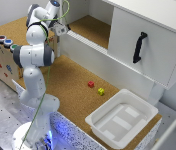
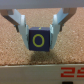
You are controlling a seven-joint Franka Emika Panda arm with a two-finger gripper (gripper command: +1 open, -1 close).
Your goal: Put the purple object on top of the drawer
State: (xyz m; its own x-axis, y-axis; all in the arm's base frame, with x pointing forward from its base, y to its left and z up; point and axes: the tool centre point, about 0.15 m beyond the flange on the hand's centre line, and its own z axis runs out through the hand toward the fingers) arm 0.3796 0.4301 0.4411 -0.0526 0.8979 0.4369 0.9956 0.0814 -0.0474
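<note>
Evidently, we found the tool clamped on the purple object, a small rigid cube, seemingly light, best gripped across opposite flat faces.

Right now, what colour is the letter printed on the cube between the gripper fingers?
Yellow: a ring-shaped "O" on the dark purple cube held in the gripper. The wrist view shows it best.

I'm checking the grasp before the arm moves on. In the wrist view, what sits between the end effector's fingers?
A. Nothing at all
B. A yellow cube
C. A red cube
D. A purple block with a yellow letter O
D: the wrist view shows the purple block, marked with a yellow O, between the fingers of the end effector, above the cork surface.
</note>
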